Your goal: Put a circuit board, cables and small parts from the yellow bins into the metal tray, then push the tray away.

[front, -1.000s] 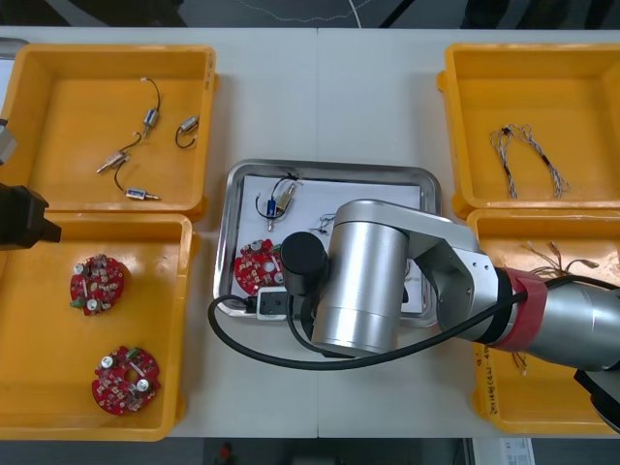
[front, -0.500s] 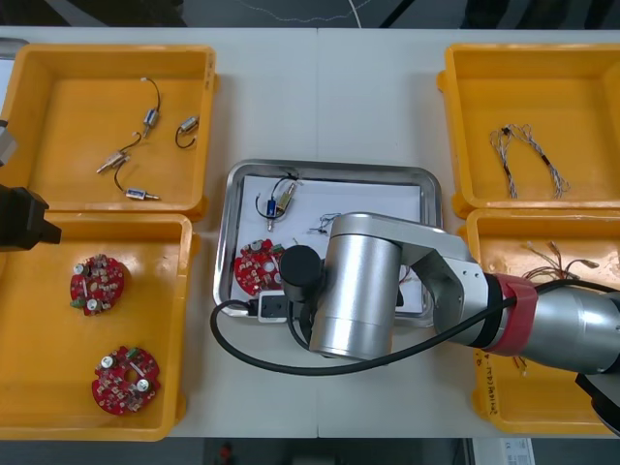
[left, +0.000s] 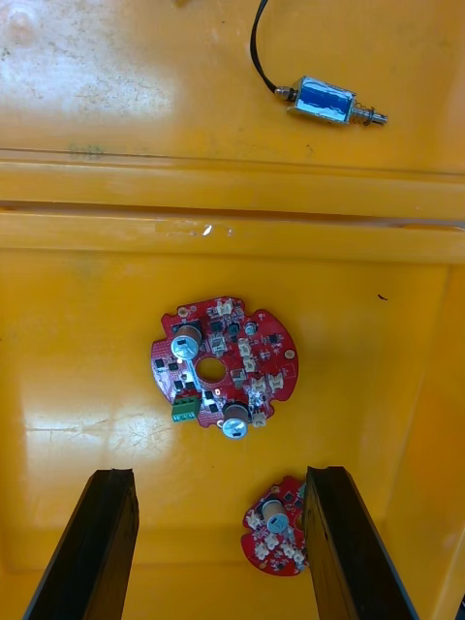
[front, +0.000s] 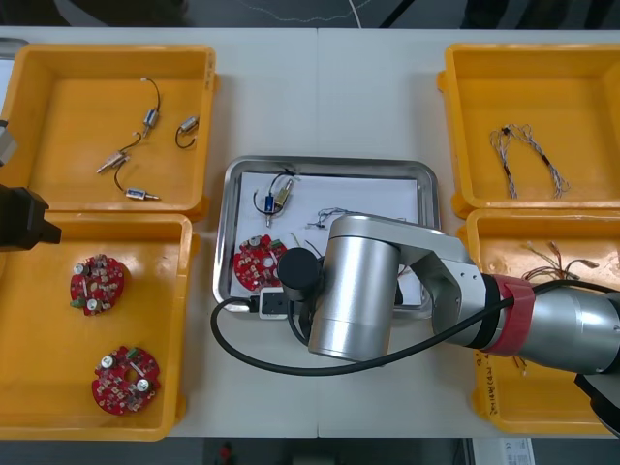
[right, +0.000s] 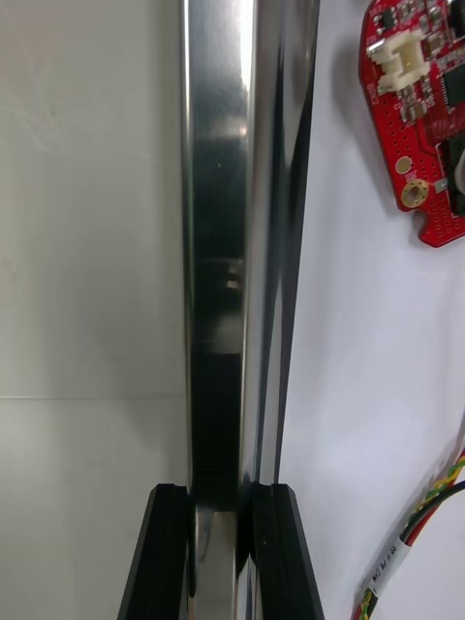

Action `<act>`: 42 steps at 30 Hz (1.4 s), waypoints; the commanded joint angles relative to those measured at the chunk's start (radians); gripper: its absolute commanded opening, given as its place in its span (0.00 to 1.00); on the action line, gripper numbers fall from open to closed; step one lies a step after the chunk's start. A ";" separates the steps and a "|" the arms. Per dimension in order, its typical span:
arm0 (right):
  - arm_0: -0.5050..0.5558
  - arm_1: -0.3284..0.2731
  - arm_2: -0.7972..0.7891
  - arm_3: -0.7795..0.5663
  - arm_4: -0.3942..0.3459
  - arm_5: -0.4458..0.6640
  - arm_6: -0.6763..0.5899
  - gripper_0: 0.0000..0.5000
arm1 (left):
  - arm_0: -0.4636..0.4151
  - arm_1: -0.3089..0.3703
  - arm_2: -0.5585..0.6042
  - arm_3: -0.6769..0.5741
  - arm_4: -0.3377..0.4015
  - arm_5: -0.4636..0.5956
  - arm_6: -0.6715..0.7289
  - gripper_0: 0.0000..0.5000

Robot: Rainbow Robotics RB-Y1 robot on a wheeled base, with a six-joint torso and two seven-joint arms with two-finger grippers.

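Table (front: 320, 97): light. A bare strip runs from the tray's far rim to the table's far edge, between the two far bins.

Bins: far-left bin (front: 116, 50), near-left bin (front: 184, 320), far-right bin (front: 450, 126) and near-right bin (front: 477, 242). Each side's pair sits edge to edge.

Tray (front: 329, 167): mid-table, white inside. Its side rims lie just beside the bins, with narrow gaps.

Right arm (front: 358, 286): lies across the tray's near half.

Right gripper (right: 223, 499): at the near rim, jaws narrow and pinching the rim, one finger outside and one inside.

Left gripper (left: 218, 473): hovers over the near-left bin, jaws wide, nothing between them. Two boards (front: 97, 284) lie below.

In the tray:
- board (front: 257, 263) by the left wall
- thin cable (front: 327, 215) mid-tray
- red and yellow cable (right: 426, 523) near the inside finger
- small part (front: 281, 197) toward the far-left corner
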 commanded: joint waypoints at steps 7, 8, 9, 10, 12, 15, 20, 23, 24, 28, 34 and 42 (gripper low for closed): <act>-0.045 -0.010 0.014 -0.007 0.032 -0.082 0.052 0.00 | 0.019 0.050 0.031 -0.032 -0.001 -0.009 -0.061 1.00; -0.053 -0.011 0.014 -0.001 0.031 -0.088 0.057 0.00 | 0.019 0.050 0.031 -0.032 -0.001 -0.009 -0.061 1.00; -0.058 -0.013 0.014 0.004 0.031 -0.089 0.058 0.00 | 0.019 0.050 0.031 -0.032 -0.001 -0.009 -0.061 1.00; -0.070 -0.013 0.019 0.013 0.026 -0.093 0.064 0.00 | 0.019 0.050 0.031 -0.032 -0.001 -0.009 -0.061 1.00; -0.094 -0.013 0.031 0.033 0.014 -0.103 0.069 0.00 | 0.019 0.050 0.031 -0.032 -0.001 -0.009 -0.061 1.00; -0.131 -0.021 0.056 0.061 0.008 -0.129 0.073 0.00 | 0.019 0.050 0.031 -0.032 -0.001 -0.009 -0.061 1.00; -0.154 -0.034 0.059 0.104 0.008 -0.169 0.086 0.00 | 0.019 0.050 0.031 -0.032 -0.001 -0.009 -0.061 1.00; -0.171 -0.033 0.059 0.125 0.008 -0.171 0.087 0.00 | 0.019 0.050 0.031 -0.032 -0.001 -0.009 -0.061 1.00; -0.180 -0.034 0.057 0.134 0.008 -0.171 0.087 0.00 | 0.019 0.050 0.031 -0.032 -0.001 -0.009 -0.061 1.00; -0.203 -0.033 0.057 0.162 0.008 -0.183 0.087 0.00 | 0.019 0.050 0.031 -0.032 -0.001 -0.009 -0.061 1.00; -0.232 -0.030 0.057 0.206 0.008 -0.218 0.089 0.00 | 0.019 0.050 0.031 -0.032 -0.001 -0.009 -0.061 1.00; -0.275 -0.028 0.057 0.268 0.005 -0.260 0.096 0.00 | 0.019 0.050 0.031 -0.032 -0.001 -0.009 -0.061 1.00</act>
